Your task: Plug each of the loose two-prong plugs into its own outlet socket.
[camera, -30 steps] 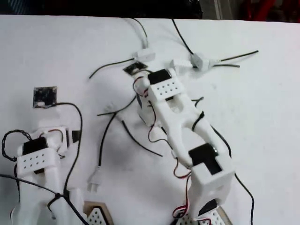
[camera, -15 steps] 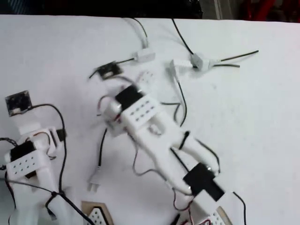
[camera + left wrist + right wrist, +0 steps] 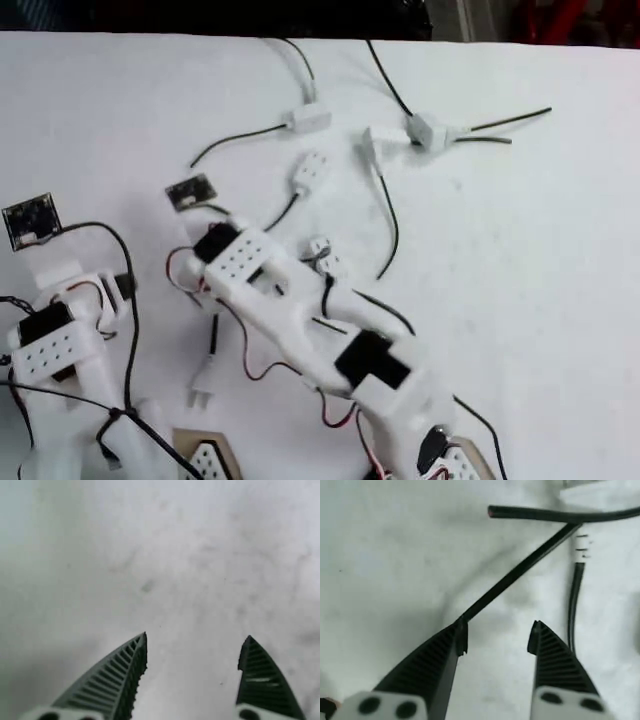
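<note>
A white two-prong plug [image 3: 200,386] on a black cord lies near the front, between my two arms. More white plugs and outlet blocks lie at the back: one outlet [image 3: 308,119], a holed block [image 3: 308,170], a small plug [image 3: 322,256] and another plug [image 3: 372,148]. My right arm [image 3: 300,310] stretches diagonally toward the left-middle of the table. My right gripper [image 3: 497,632] is open just above the table, with a thin black cord [image 3: 520,570] running out from one fingertip. My left gripper [image 3: 195,645] is open over bare white table.
A white connector [image 3: 430,130] with black wires sits at the back right. Loose black cords [image 3: 388,215] cross the middle of the table. My left arm [image 3: 60,340] stands at the front left. Wooden arm bases [image 3: 205,455] line the front edge.
My right arm has swung from the back centre to the left and nearer, uncovering the holed block and the small plug. My left arm has turned slightly left.
</note>
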Robot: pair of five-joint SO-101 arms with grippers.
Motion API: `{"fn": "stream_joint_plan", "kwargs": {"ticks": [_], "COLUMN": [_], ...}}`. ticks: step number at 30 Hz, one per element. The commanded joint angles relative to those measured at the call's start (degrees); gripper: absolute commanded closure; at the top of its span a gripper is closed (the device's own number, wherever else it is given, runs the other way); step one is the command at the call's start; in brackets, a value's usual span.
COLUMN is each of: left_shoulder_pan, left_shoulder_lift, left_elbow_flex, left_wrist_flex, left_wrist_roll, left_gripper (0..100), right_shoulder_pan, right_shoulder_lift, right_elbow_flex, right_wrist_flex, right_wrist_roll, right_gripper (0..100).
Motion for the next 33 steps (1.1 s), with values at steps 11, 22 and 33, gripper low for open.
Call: {"fn": "stream_joint_plan", "kwargs": {"ticks": [11, 22, 33], "left_shoulder_pan": [-0.5, -0.5, -0.4], "left_shoulder_lift": [-1.9, -1.9, -1.9], "left_elbow_flex": [-3.5, -3.5, -3.4], "left_wrist_flex": [-1.1, -1.1, -1.1], "left_wrist_roll": [0.6, 0.6, 0.4], "left_gripper": [71, 71, 71], "right_shoulder_pan": [-3.6, -4.3, -2.6], "right_shoulder_lift": [0.6, 2.0, 0.2], "right_elbow_flex": [-0.6, -0.4, -0.3], "right_wrist_flex": [-2.2, -4.3, -0.6], "right_wrist_roll": [-0.5, -0.5, 9.5], "right_gripper": [80.8, 80.8, 98.3]}}
